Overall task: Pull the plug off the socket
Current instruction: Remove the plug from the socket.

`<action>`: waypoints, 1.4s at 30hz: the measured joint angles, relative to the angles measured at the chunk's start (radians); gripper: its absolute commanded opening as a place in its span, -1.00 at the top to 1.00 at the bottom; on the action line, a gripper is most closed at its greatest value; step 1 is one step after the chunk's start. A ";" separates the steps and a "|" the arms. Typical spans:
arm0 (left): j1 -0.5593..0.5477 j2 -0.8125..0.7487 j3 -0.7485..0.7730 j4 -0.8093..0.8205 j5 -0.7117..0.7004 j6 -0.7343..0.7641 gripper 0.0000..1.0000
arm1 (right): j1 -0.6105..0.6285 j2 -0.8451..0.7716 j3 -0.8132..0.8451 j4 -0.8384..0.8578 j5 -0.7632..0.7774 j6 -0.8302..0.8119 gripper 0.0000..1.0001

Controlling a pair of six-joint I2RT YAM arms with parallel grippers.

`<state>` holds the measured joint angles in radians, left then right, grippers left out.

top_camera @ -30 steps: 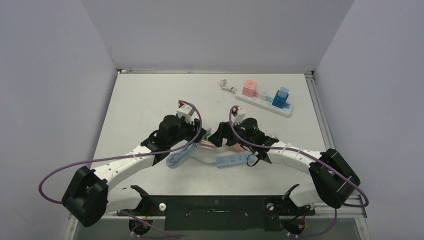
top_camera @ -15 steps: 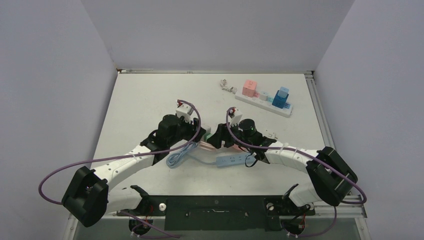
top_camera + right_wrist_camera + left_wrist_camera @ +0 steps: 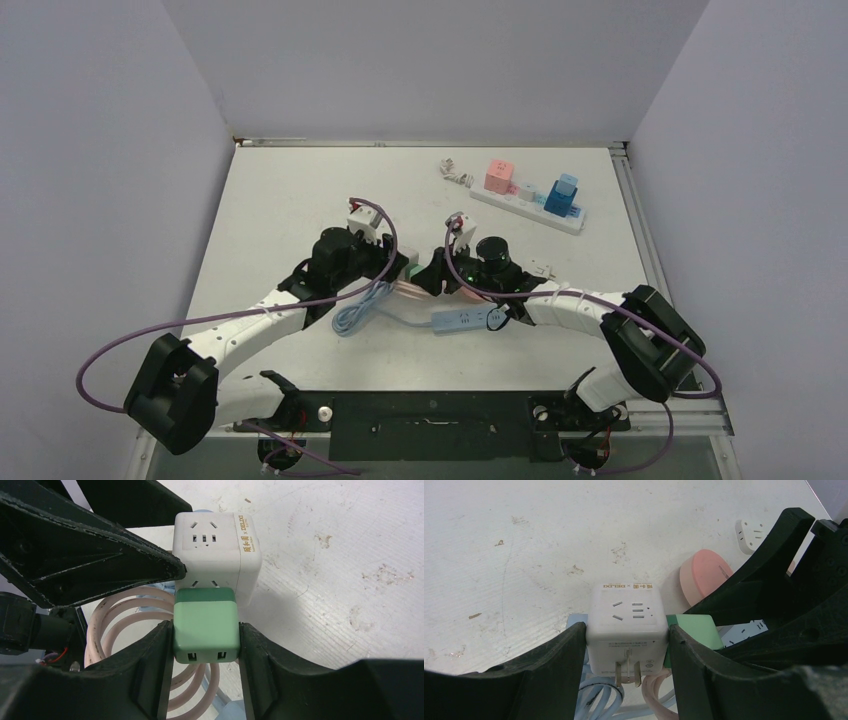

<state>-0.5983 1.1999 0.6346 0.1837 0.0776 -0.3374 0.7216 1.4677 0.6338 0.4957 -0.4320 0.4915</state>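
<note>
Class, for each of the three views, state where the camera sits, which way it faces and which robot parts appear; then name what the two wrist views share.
Top external: above and behind the robot, looking down on the table; the left arm and right arm show.
Left wrist: on the left arm, facing along the left claw to the white socket cube it clamps.
Right wrist: on the right arm, facing along the right claw to the green plug it clamps.
Shared: both wrist views show the cube and the plug.
</note>
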 measured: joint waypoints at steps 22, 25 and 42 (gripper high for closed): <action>0.003 0.000 0.000 0.140 0.117 -0.050 0.86 | -0.007 0.087 -0.116 0.208 -0.127 0.019 0.89; 0.000 0.000 0.008 0.135 0.125 -0.041 0.16 | -0.006 0.087 -0.119 0.215 -0.126 0.021 0.89; 0.006 0.148 0.264 -0.212 0.153 0.035 -0.92 | 0.001 -0.004 -0.192 0.206 0.004 -0.017 0.89</action>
<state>-0.5926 1.3479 0.8986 -0.0288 0.2310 -0.3019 0.7227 1.4635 0.4423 0.7013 -0.4278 0.4744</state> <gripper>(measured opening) 0.965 0.444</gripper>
